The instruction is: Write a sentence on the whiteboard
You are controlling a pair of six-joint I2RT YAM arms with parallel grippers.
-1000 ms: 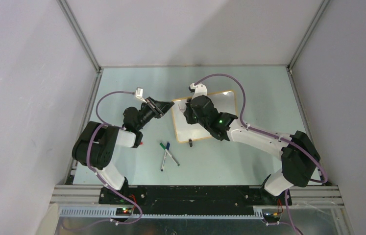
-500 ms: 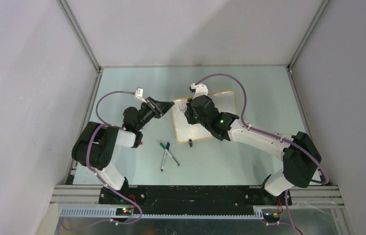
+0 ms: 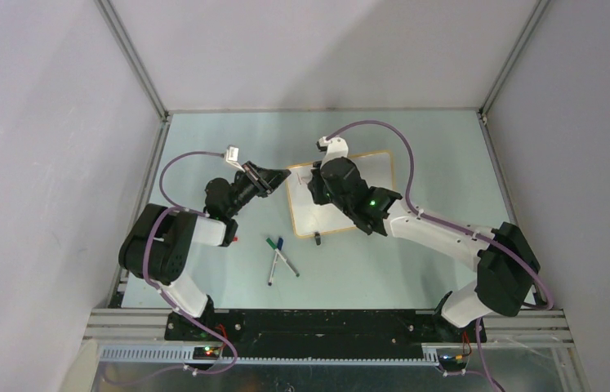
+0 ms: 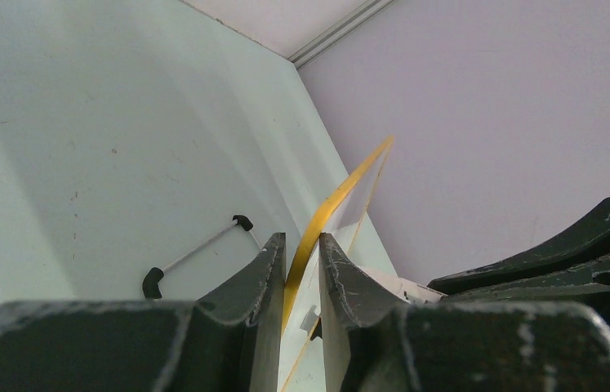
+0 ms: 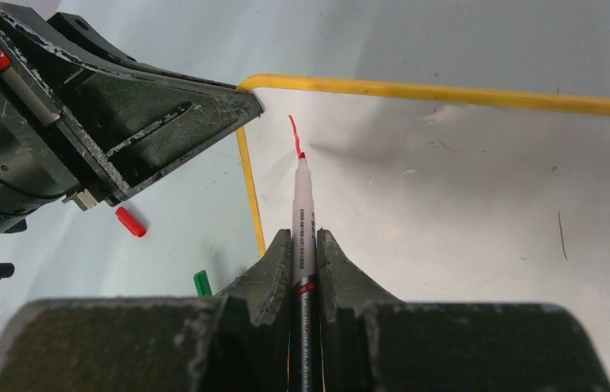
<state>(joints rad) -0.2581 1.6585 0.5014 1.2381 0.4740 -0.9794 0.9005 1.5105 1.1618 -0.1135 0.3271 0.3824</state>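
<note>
Nearest to the arm bases, some loose markers [image 3: 278, 257] lie on the worktop [image 3: 440, 163], well apart from the work. A little farther, a red cap [image 5: 131, 221] lies well to the left of the board.

The whiteboard [image 3: 376, 173] stands at a slant in the middle of the worktop. The left tool [image 4: 301, 261] is clamped on the thin frame at its left far corner. The right tool [image 5: 304, 245] is clamped on a red marker [image 5: 301, 196], and the tip touches the white surface close to that same corner. The sentence [image 5: 293, 131] is so far only one short red stroke, so I judge that nearly all the writing remains.

The risks I see:
- The left tool grips only the narrow frame. If the marker presses or drags hard, the board may turn or slip out.
- The two tools are very near each other. A stroke toward the left may make them collide.
- The writing begins just beside the frame, so letters may run over the edge.
</note>
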